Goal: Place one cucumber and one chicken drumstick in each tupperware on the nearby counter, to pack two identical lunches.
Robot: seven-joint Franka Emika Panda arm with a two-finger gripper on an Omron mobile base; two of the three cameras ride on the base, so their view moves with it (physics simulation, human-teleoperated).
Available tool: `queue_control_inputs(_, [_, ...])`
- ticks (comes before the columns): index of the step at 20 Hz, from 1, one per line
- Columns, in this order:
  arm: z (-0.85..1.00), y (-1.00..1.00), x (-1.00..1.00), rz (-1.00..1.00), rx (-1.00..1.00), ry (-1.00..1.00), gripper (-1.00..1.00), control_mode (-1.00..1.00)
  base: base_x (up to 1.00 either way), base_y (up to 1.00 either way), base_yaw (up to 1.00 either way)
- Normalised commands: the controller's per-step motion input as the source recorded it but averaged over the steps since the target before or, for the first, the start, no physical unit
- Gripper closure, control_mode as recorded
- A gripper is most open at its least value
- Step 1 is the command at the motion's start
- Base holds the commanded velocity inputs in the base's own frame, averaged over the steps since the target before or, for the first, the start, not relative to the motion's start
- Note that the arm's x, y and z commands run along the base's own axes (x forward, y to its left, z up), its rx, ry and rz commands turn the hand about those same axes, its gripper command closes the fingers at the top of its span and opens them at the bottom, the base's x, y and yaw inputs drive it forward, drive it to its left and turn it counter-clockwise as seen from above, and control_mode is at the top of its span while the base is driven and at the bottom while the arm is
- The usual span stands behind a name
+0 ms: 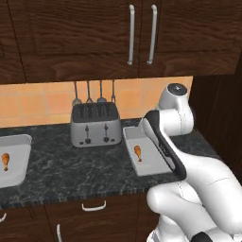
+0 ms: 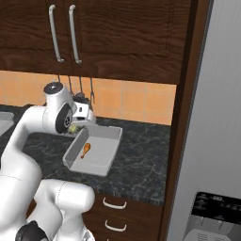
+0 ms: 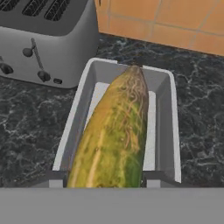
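My gripper (image 3: 104,179) is shut on a long green-yellow cucumber (image 3: 114,135), held lengthwise over the right tupperware (image 3: 168,113). In the right base view a bit of the cucumber (image 2: 73,128) shows below the hand, above the far-left corner of that tupperware (image 2: 101,153). A chicken drumstick (image 2: 85,150) lies inside it; from the left base view the same drumstick (image 1: 137,152) and tupperware (image 1: 150,163) show partly behind my arm. The cucumber hides that drumstick in the hand view. The left tupperware (image 1: 19,144) holds another drumstick (image 1: 5,160). Both stand on the black counter (image 1: 71,170).
A steel toaster (image 1: 95,124) stands between the two containers, close to the right one's left wall (image 3: 43,35). Utensils (image 1: 94,94) hang on the tiled wall behind. A tall dark panel and grey fridge (image 2: 216,141) bound the counter on the right.
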Motion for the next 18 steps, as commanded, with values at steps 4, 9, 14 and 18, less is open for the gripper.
queue_control_inputs(4, [-0.99, -0.1, 0.82, 0.0, 0.02, 0.11, 1.0, -1.0, 0.0, 0.0, 0.0])
queue_control_inputs(9, [-0.67, -0.09, 0.71, 0.0, 0.0, 0.22, 1.0, -1.0, 0.0, 0.0, 0.0])
queue_control_inputs(14, [-0.53, -0.25, 0.36, 0.0, 0.0, 0.01, 1.0, -1.0, 0.0, 0.0, 0.0])
queue_control_inputs(18, [-0.69, -0.06, 0.33, 0.0, 0.0, 0.01, 1.0, -1.0, 0.0, 0.0, 0.0])
